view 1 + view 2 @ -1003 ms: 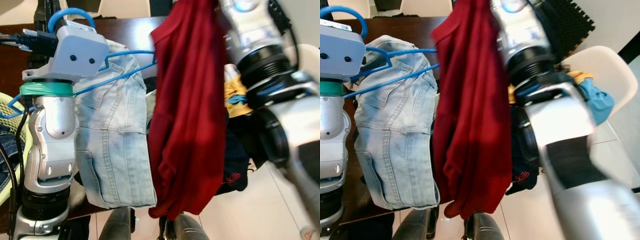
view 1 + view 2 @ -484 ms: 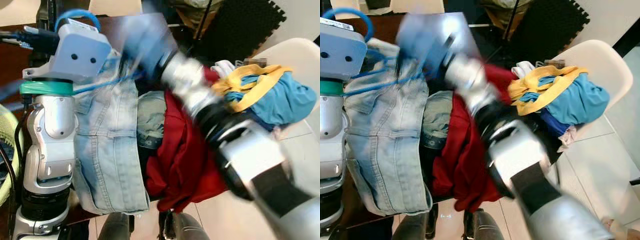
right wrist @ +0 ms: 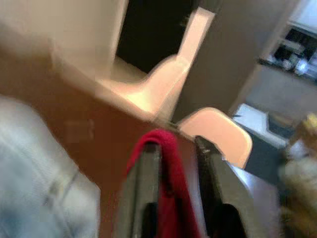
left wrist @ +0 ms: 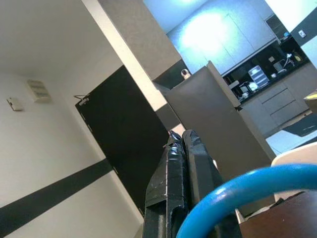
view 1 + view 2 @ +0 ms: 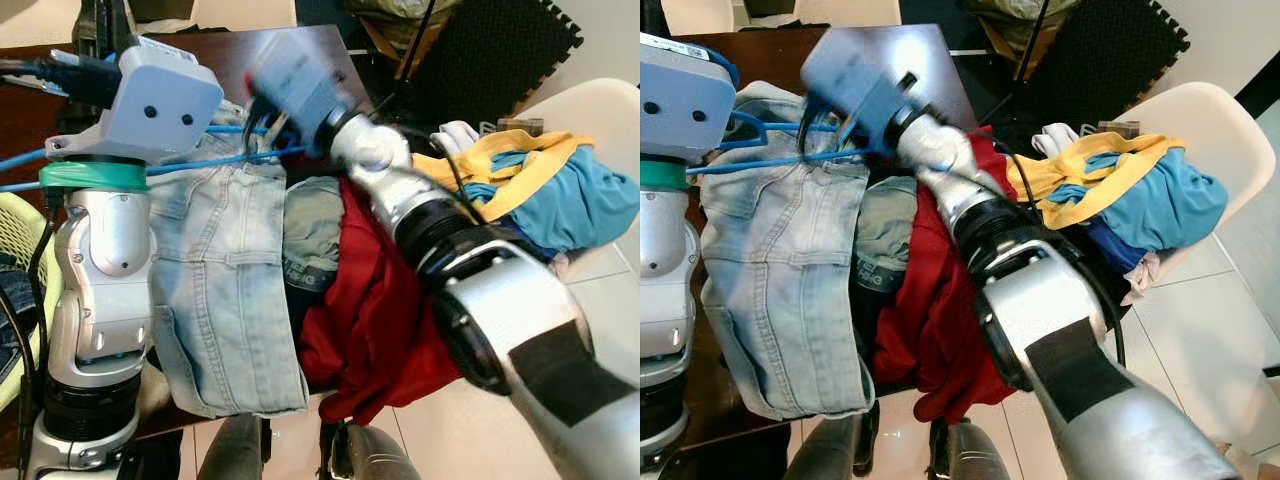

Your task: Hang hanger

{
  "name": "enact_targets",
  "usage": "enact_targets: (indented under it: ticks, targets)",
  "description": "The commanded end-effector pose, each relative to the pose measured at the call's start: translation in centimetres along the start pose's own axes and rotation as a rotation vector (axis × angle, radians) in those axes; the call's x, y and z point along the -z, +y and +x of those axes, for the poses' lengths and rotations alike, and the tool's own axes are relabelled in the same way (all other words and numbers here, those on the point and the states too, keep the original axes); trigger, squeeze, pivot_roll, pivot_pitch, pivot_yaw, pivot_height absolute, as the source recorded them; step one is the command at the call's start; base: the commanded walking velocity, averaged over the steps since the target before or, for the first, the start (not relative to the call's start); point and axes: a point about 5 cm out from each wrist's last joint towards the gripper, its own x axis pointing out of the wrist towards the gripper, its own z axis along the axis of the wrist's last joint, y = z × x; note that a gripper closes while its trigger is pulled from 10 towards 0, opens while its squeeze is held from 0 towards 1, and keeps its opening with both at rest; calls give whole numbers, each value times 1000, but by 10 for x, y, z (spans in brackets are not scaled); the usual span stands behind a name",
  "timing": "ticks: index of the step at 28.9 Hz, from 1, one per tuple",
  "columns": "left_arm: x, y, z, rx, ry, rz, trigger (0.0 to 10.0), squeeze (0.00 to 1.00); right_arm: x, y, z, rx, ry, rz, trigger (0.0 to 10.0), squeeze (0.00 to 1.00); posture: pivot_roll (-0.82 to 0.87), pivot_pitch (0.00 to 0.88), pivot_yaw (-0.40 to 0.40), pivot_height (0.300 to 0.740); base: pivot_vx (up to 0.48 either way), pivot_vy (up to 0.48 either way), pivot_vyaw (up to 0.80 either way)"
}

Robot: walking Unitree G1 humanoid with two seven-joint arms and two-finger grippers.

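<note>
status: task in progress, hanging not complete.

the blue hanger (image 5: pixel 225 160) sits at 10 o'clock in the left eye view, with the pale denim garment (image 5: pixel 225 290) lying on the table beneath it. no rail or hook is seen receiving the hanger, so it appears still to be carried rather than hung.

the left gripper (image 4: pixel 181 148) is raised at 10 o'clock of the head views. in the left wrist view its two black fingers are pressed together, and a blue loop passes close in front of the camera. whether the fingers pinch the hanger cannot be told.

the right gripper (image 3: pixel 176 148) reaches across to 11 o'clock, just beside the hanger bars. its fingers stand apart around a fold of the red garment (image 5: pixel 375 310), which trails down to 6 o'clock over the clothes heaped on the table.

remaining, as judged: fit the red garment to the hanger, then place the hanger on a support.
</note>
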Motion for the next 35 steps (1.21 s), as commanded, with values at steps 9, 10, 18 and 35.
enact_targets:
  ticks: [9,10,18,35]
  targets:
    - [-4,2,0,-14,-13,-13,10000,0,-39,-34,-23,-158,-402,603,10000,0,152,164,-4,733,0,0,0]
    - [-4,2,0,-14,-13,-13,10000,0,-39,-34,-23,-158,-402,603,10000,0,152,164,-4,733,0,0,0]
    - [-3,3,8,-23,-28,-31,10000,0,-5,6,-65,-418,-159,292,10000,0,119,138,25,733,0,0,0]
    - [-4,-1,7,-26,-31,-38,10000,0,-2,-64,-71,-518,440,-812,10000,0,119,140,15,733,0,0,0]
